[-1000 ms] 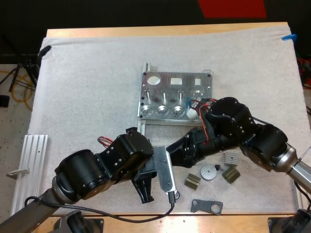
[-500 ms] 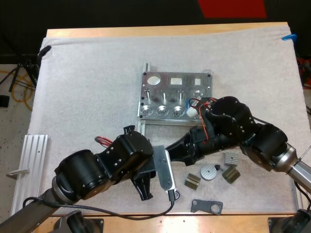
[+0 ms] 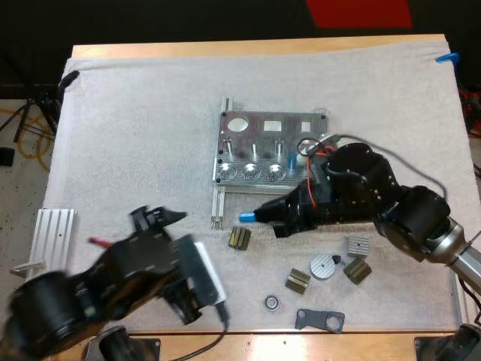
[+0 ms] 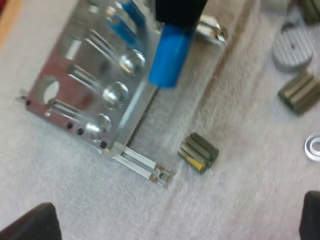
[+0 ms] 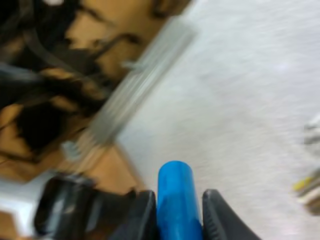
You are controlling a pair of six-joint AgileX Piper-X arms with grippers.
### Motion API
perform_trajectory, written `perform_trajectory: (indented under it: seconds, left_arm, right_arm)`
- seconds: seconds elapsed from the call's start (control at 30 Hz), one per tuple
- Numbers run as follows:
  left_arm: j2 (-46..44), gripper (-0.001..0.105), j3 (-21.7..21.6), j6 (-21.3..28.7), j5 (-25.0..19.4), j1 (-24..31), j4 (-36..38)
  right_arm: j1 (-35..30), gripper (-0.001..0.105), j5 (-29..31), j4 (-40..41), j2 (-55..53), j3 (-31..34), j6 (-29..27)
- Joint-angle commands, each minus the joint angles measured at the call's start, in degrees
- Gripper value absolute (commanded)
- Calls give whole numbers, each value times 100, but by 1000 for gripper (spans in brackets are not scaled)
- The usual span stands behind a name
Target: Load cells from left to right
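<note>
Cell status, high view: right pincer (image 3: 264, 216) is clamped on the blue cell (image 3: 246, 217). It holds the cell level, free end pointing left, just off the near edge of the metal fixture (image 3: 272, 143) and above the white mat (image 3: 135, 135). Not in a pocket yet. The right end of the row probably comes first. Loose parts, e.g. olive block (image 3: 239, 238) and finned disc (image 3: 324, 266), lie on the near side of the fixture, clear of the pockets.

Left wrist view: left pincer (image 4: 177, 217) has its fingers apart and holds nothing, hanging over the mat short of the fixture. My read: it's keeping out of the way. Cell shows by the fixture's near edge, olive block near the tip of the fixture's rail.

Right wrist view: both fingers press the cell from either side near its rear, leaving the front length free, which looks right for insertion.
</note>
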Motion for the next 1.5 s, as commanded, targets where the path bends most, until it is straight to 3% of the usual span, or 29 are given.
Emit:
perform_trajectory:
  seconds: [0.0,0.17,0.27,0.37,0.57,0.87,1.23,1.47]
  left_arm:
    - [-180,94,9,-299,-114,-10,44]
    - [-812,94,436,-831,-197,-10,13]
    - [-1160,94,788,-1201,-241,-10,-181]
    - [-1466,94,1152,-1566,-241,-10,-472]
    - [-1719,94,1569,-1832,-323,-10,-672]
    - [-1716,94,1573,-1809,-392,-10,-1121]
    - [-1716,94,1573,-1809,-392,-10,-1263]
    - [-1716,94,1573,-1809,-392,-10,-1263]
  right_arm:
    - [-1,0,432,406,57,-234,-359]
    - [-1,0,1639,1595,532,-1036,-886]
    - [-16,0,2183,1983,892,-1457,-913]
    - [-152,0,2539,2356,1284,-1868,-913]
    - [-724,0,2814,3039,2079,-2683,-916]
    - [-1316,0,2848,3397,3021,-3138,-1011]
    - [-1335,0,3726,3392,3642,-3138,-1338]
    - [-1335,0,3739,3376,3878,-3138,-1437]
